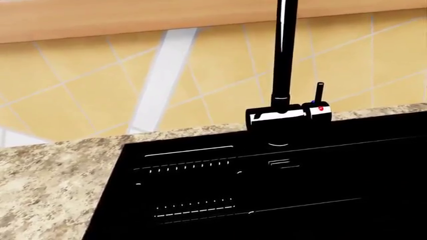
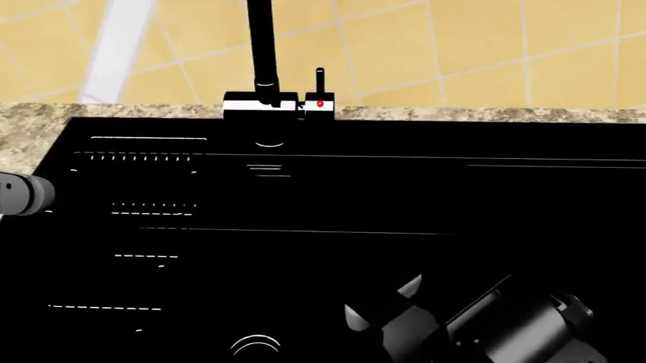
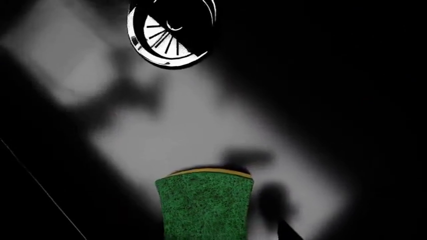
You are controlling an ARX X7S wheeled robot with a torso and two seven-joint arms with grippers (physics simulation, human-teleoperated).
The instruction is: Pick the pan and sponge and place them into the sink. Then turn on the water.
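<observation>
Right gripper point(image 2: 404, 318): low over the near right of the sink point(image 2: 404, 197); jaw state cannot be told. Sponge point(image 3: 205, 205): green face up, on or just above the basin floor near the drain point(image 3: 171, 32). Risk: if still gripped, withdrawal lifts it back out. Faucet point(image 2: 265, 68): far, dry.

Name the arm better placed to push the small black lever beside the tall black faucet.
Left, probably. Its wrist camera squarely faces the tall black faucet and small black lever. The right arm is low in the black rectangular sink, over the green-topped yellow sponge.
</observation>
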